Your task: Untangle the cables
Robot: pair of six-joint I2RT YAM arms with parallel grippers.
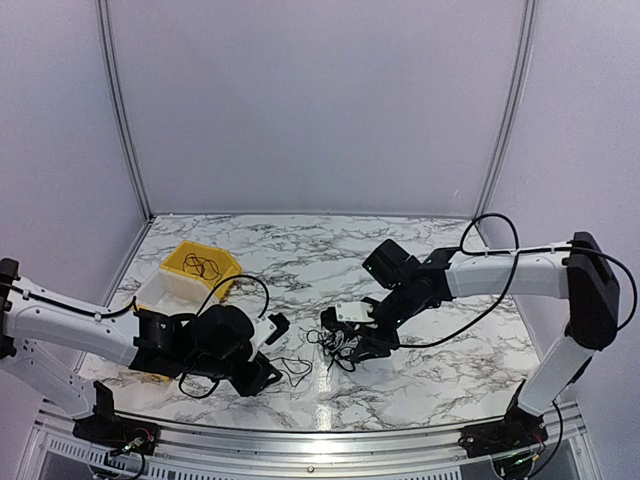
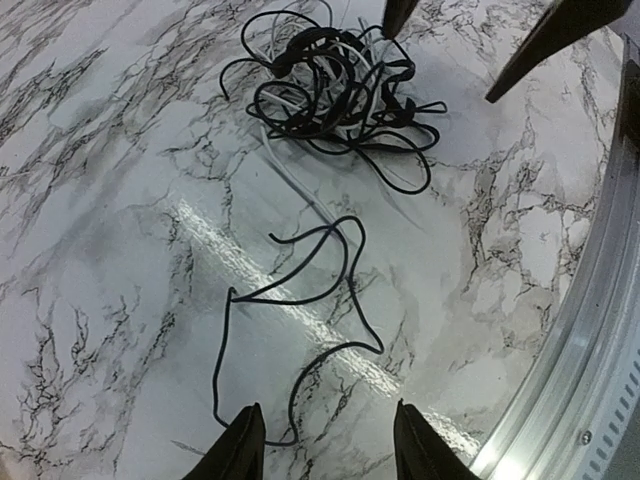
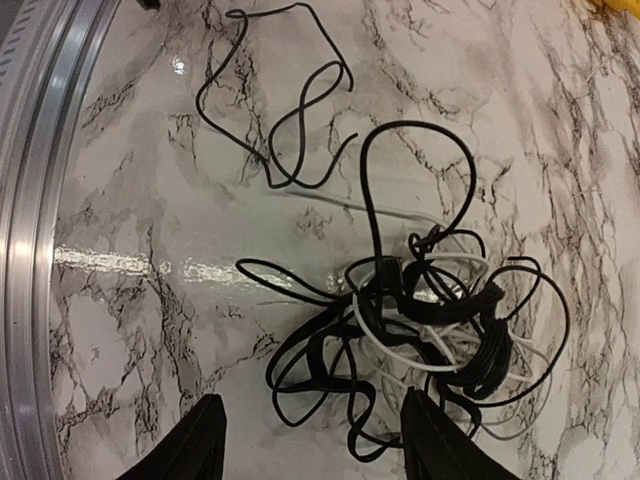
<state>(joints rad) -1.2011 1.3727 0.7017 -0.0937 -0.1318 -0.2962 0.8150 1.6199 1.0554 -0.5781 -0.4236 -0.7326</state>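
Near front rail (image 2: 575, 370), cables (image 2: 335, 95) apparently loose.

From above, you cannot separate the strands in the clump of cables (image 1: 324, 346): it is too small, and the right gripper (image 1: 354, 344) covers part of it. The dark loops inside the yellow bin (image 1: 178, 258) are also too small for you to name. In the left wrist view, the bottom edge cuts off the left gripper (image 2: 327, 425) just below its fingertips. In the right wrist view, some of the clump's lower loops are hidden behind one of the fingers (image 3: 435, 440). You cannot follow the white strands where they pass under black ones.
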